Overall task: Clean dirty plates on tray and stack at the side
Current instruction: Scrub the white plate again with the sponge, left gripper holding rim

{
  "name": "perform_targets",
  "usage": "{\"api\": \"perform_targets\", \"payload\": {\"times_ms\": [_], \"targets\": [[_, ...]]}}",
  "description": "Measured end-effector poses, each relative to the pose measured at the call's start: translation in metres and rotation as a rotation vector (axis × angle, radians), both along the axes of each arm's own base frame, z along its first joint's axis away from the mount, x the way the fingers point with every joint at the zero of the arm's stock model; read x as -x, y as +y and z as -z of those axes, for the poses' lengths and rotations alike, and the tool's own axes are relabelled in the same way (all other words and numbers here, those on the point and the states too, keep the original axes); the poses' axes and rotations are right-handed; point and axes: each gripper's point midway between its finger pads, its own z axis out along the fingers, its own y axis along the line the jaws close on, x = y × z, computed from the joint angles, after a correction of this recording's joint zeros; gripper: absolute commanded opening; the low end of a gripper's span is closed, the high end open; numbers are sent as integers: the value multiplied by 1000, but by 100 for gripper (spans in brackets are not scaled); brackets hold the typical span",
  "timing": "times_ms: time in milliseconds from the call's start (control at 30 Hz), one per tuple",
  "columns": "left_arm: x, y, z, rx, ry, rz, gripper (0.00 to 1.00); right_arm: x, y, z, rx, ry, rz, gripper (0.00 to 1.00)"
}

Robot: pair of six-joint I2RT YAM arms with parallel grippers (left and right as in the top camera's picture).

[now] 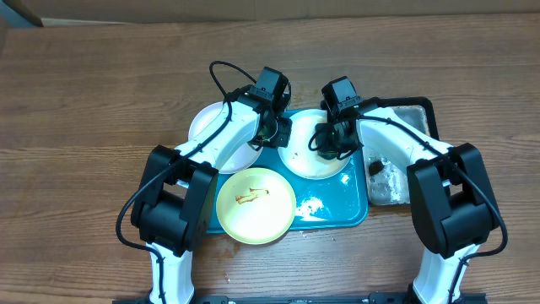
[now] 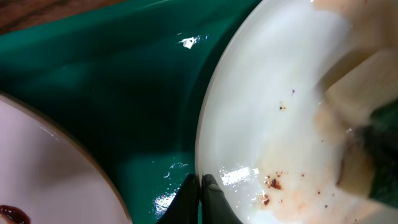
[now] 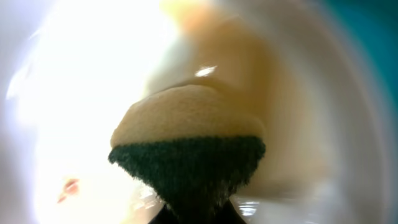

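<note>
On the teal tray [image 1: 337, 207] lies a white plate [image 1: 304, 160] with brown specks and smears [image 2: 272, 182]. My right gripper [image 1: 331, 145] is shut on a yellow sponge [image 3: 186, 124] with a dark green scouring side, and the sponge presses on this plate [image 3: 74, 93]. My left gripper [image 2: 200, 193] is shut with the plate's left rim between its fingers. A pale yellow-green plate [image 1: 256, 207] with a brown smear overhangs the tray's front left corner. Another white plate [image 1: 207, 131] lies at the tray's left, with a red smear [image 2: 13, 214].
A black tray [image 1: 405, 110] with foamy water stands against the teal tray's right side. Light glares on the teal tray's front part [image 1: 312, 205]. Bare wooden table [image 1: 84, 127] surrounds everything.
</note>
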Motion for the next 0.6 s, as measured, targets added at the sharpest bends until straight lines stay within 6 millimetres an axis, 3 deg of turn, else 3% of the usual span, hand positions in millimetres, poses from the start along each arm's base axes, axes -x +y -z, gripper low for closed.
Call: {"api": "perform_targets", "payload": {"times_ms": [300, 600], "targets": [[0, 0, 0, -1, 0, 0, 4, 29, 44, -1, -265, 109, -170, 4], [0, 0, 0, -2, 0, 0, 4, 43, 62, -3, -396, 181, -179, 4]]}}
